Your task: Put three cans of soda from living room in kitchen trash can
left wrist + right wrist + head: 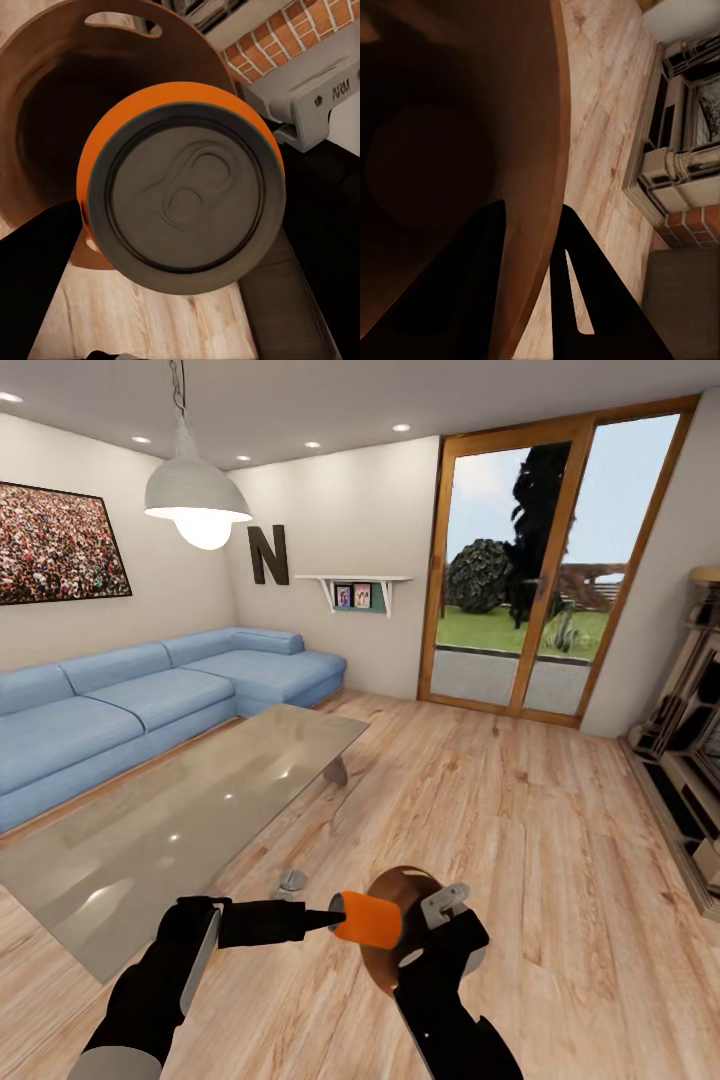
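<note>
Head view: my left gripper (335,920) clamps the orange can (368,920) at the trash can (392,900) mouth; right gripper (534,247) pinches its rim. Releasing off-centre could bounce the can onto the floor (520,830).

Glossy copper bin (385,950) – wood floor (520,810)

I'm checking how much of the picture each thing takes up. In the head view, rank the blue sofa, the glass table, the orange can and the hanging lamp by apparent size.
1. Glass table and blue sofa: too alike to rank.
2. Hanging lamp.
3. Orange can.
</note>
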Tool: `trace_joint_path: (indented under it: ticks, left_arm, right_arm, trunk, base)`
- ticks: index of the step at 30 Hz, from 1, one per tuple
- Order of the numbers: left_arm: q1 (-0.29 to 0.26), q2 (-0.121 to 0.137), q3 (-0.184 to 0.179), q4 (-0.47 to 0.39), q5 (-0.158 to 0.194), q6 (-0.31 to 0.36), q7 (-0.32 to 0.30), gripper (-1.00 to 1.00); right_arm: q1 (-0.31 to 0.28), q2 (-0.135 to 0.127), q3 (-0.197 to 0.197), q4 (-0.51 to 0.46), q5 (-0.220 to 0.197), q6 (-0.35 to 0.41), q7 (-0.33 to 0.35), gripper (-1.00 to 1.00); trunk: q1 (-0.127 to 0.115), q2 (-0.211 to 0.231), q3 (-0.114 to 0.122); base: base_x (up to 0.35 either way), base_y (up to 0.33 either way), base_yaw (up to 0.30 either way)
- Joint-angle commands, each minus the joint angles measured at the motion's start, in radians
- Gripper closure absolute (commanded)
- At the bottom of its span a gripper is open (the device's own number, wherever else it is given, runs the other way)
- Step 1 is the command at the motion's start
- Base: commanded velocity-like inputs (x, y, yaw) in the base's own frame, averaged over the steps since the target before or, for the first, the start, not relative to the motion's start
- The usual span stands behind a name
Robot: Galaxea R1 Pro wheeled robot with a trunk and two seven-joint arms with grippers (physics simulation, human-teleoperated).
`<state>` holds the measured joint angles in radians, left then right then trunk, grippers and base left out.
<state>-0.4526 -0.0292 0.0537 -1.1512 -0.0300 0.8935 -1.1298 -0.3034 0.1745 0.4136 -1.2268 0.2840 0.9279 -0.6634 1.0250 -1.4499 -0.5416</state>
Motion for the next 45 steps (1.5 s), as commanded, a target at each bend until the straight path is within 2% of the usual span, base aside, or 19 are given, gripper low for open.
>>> trace_joint_path:
  ticks: [1, 16, 21, 26, 33, 34, 45]
  left_arm:
    - [0.0, 0.0, 0.0, 0.0, 0.0, -0.002, 0.0, 1.0]
    - [0.0, -0.001, 0.0, 0.002, -0.001, -0.013, 0.001, 1.0]
    - [0.0, -0.001, 0.0, 0.003, -0.001, -0.013, 0.001, 1.0]
    - [0.0, -0.005, 0.0, 0.009, -0.001, -0.013, 0.001, 1.0]
    - [0.0, -0.006, 0.0, 0.016, -0.013, -0.013, 0.001, 1.0]
    - [0.0, -0.007, 0.0, 0.016, -0.014, -0.013, 0.001, -1.0]
    - [0.0, -0.007, 0.0, 0.016, -0.016, -0.014, 0.001, -1.0]
  right_arm:
    - [0.0, 0.0, 0.001, -0.001, 0.036, 0.012, 0.001, 1.0]
    - [-0.001, 0.0, 0.009, -0.007, 0.035, 0.029, 0.001, 1.0]
    - [-0.001, 0.0, 0.033, -0.009, 0.035, 0.031, 0.001, 1.0]
    - [-0.002, 0.0, 0.038, -0.01, 0.035, 0.032, 0.001, 1.0]
    - [-0.002, 0.0, 0.039, -0.01, 0.035, 0.032, 0.001, 1.0]
    - [-0.002, 0.0, 0.039, -0.01, 0.035, 0.032, 0.001, 1.0]
    - [-0.002, 0.0, 0.039, -0.011, 0.033, 0.033, 0.001, 1.0]
  trunk:
    - [0.0, 0.0, 0.0]
    - [0.0, 0.0, 0.0]
    - [0.0, 0.0, 0.0]
    - [0.0, 0.0, 0.0]
    - [0.0, 0.0, 0.0]
    - [0.0, 0.0, 0.0]
    - [0.0, 0.0, 0.0]
  base:
    - [0.0, 0.0, 0.0]
    - [0.0, 0.0, 0.0]
    - [0.0, 0.0, 0.0]
    - [0.0, 0.0, 0.0]
    - [0.0, 0.0, 0.0]
    - [0.0, 0.0, 0.0]
    - [0.0, 0.0, 0.0]
